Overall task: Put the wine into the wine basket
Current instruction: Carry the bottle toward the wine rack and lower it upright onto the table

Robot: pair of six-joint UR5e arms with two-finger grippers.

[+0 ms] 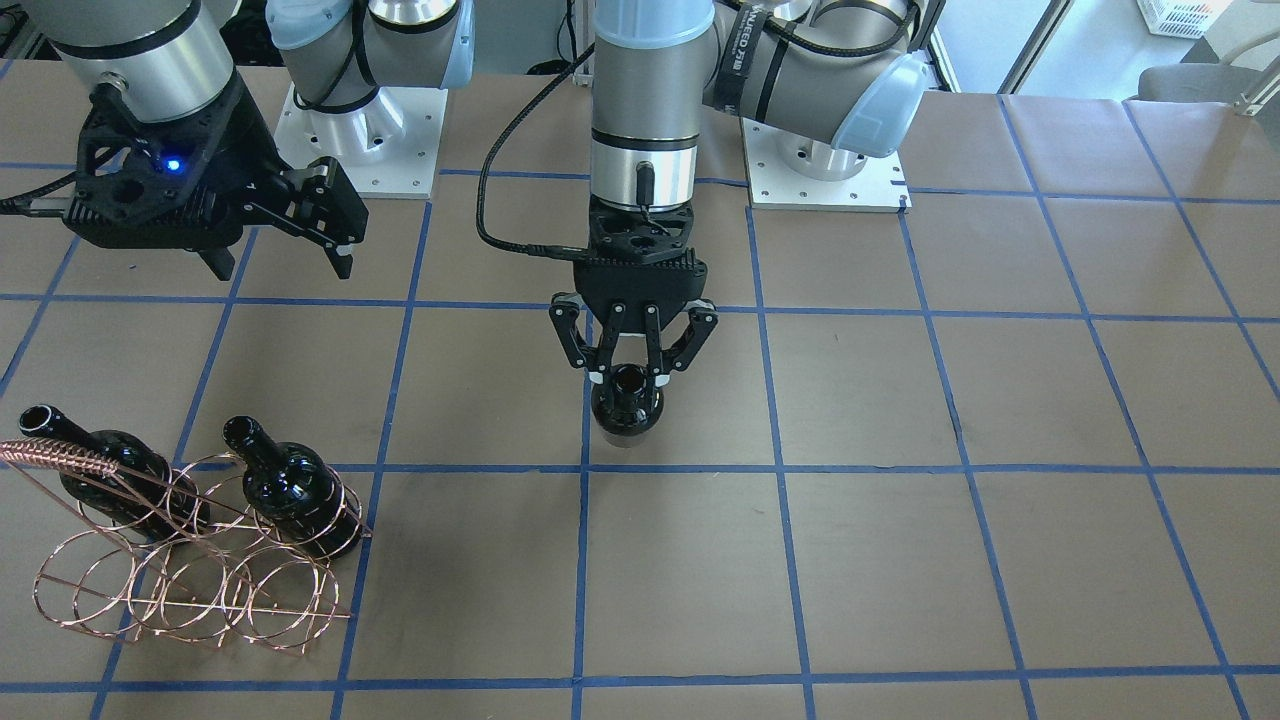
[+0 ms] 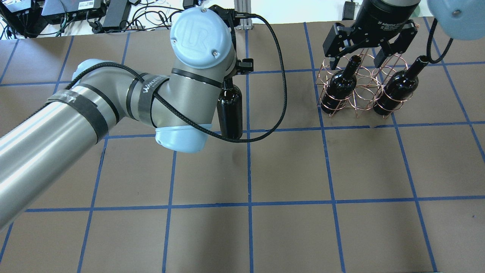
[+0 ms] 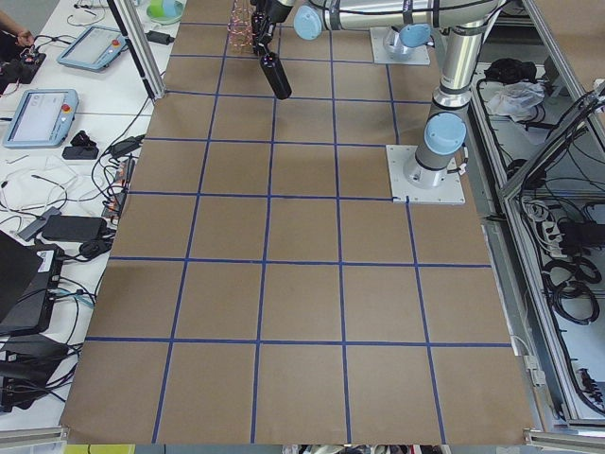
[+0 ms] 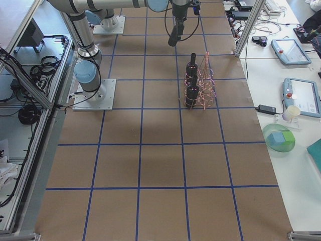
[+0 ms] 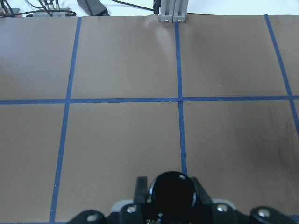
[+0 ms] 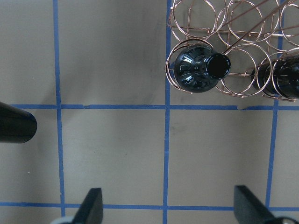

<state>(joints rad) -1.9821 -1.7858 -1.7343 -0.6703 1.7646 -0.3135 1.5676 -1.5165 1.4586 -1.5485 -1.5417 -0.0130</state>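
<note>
Left gripper (image 1: 628, 377) is pinching the wine (image 2: 230, 110) by the neck. It hangs tilted mid-table, well apart from the basket (image 1: 195, 585), which already holds 2 bottles (image 1: 290, 490). Right gripper (image 1: 283, 265) is spread wide. Glass looks heavy, slick and breakable imo, so grab the neck just under the lip.

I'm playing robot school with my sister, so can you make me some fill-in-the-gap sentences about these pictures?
1. The number of bottles sitting in the wine basket is ___.
2. The left gripper is shut on the wine by its ___.
3. The right gripper is not shut but ___.
Missing words: two; neck; open.
</note>
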